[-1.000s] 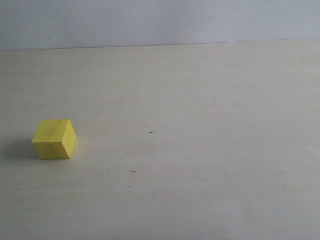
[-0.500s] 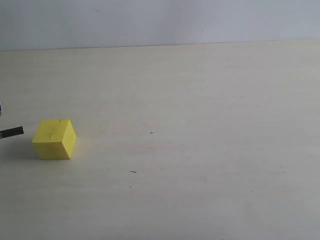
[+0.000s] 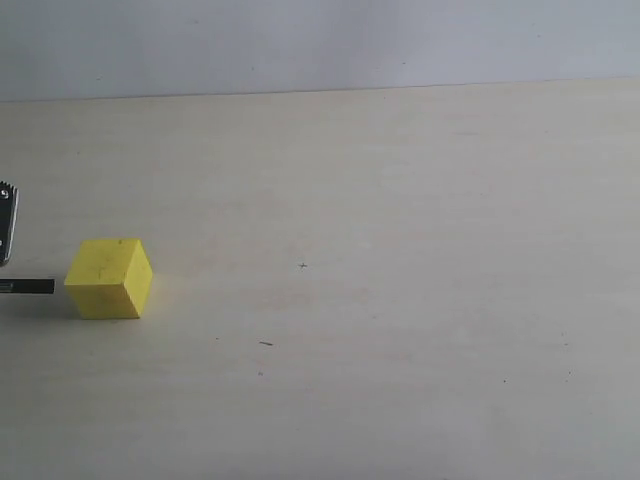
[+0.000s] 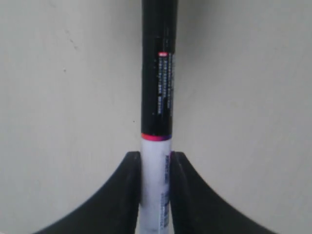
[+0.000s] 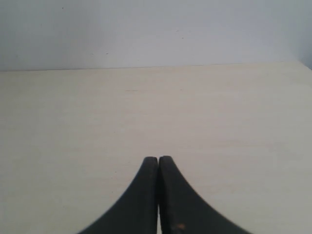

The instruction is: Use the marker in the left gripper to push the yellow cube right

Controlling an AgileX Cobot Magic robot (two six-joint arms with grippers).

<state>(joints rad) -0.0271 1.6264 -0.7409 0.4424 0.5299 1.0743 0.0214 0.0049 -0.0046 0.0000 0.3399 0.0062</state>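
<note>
Yellow cube (image 3: 108,278) sits on the left side of the table (image 3: 400,300), and the marker (image 3: 36,287) tip is just beside its left face, with a small gap I think. Left gripper (image 4: 156,161) fingers are clamped on the white barrel. Right gripper (image 5: 158,163) fingers are pressed together, holding nothing. Looks like the approach step. The next move needs a low, level sweep right so the cube doesn't twist.
</note>
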